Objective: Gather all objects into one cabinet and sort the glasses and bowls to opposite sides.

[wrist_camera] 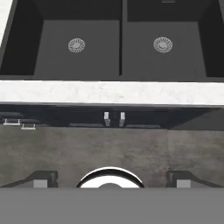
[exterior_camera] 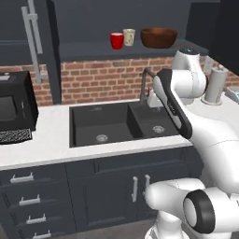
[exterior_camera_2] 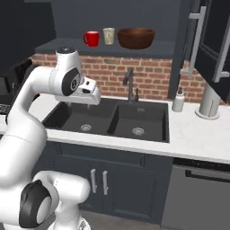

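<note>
Red cup (exterior_camera: 116,40), cream cup (exterior_camera: 129,37) and brown bowl (exterior_camera: 158,37) all sit on the shelf of the dark wall cabinet (exterior_camera: 88,49), above the brick wall (exterior_camera: 102,79). Cups are just beside each other, red on the left, cream right of it and a bit farther back. Bowl is right of the cream cup, near but apart, upright. Same row from the right base cam: red cup (exterior_camera_2: 91,38), cream cup (exterior_camera_2: 108,35), bowl (exterior_camera_2: 135,37), cabinet shelf (exterior_camera_2: 58,46).

Below the shelf: black double sink (exterior_camera: 122,122) set in a white counter (exterior_camera: 42,144), w/ a faucet (exterior_camera_2: 130,83) at the far edge. Soap bottle (exterior_camera_2: 178,99) and a paper towel roll on a holder stand on the counter right of the sink. Black microwave (exterior_camera: 14,107) on the far left of the counter. Drawers w/ metal handles (exterior_camera: 25,200) below the counter on the left.

Arm is folded up over the sink, hand pointing down. Gripper (wrist_camera: 111,180): tips spread wide apart at the two bottom corners of the hand cam, nothing between them. Hand cam looks straight down on both sink basins (wrist_camera: 120,39), the counter edge (wrist_camera: 111,92) and floor (wrist_camera: 109,148).
</note>
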Available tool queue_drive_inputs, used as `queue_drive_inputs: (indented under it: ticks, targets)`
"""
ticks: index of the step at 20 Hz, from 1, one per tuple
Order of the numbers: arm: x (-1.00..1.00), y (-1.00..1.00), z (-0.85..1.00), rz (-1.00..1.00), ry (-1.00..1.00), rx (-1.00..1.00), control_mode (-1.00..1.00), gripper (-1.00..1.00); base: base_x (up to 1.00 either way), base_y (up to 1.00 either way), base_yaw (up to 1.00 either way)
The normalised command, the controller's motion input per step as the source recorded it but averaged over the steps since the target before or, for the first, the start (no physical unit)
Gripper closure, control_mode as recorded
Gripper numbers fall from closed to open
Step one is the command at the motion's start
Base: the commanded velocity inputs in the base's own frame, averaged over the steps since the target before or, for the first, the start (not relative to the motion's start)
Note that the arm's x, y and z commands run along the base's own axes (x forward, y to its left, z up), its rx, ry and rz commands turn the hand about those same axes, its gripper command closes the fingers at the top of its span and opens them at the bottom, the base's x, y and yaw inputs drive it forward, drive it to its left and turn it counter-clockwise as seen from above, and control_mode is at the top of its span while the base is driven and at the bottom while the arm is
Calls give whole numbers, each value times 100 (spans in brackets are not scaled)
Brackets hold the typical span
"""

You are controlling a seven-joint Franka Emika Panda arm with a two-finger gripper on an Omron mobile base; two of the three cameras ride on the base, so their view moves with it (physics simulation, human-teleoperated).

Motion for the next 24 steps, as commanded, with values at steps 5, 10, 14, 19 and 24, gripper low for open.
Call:
queue_drive_inputs:
  ticks: [5, 10, 14, 19, 24]
  targets:
    - [0, 0, 0, 0, 0, 0, 100, -100, -100, -5, 0]
    - [0, 0, 0, 0, 0, 0, 100, -100, -80, -2, 0]
    - [0, 0, 0, 0, 0, 0, 100, -100, 0, 0, 0]
    - [0, 0, 0, 0, 0, 0, 100, -100, 0, -51, 0]
    - [0, 0, 0, 0, 0, 0, 100, -100, 0, -100, 0]
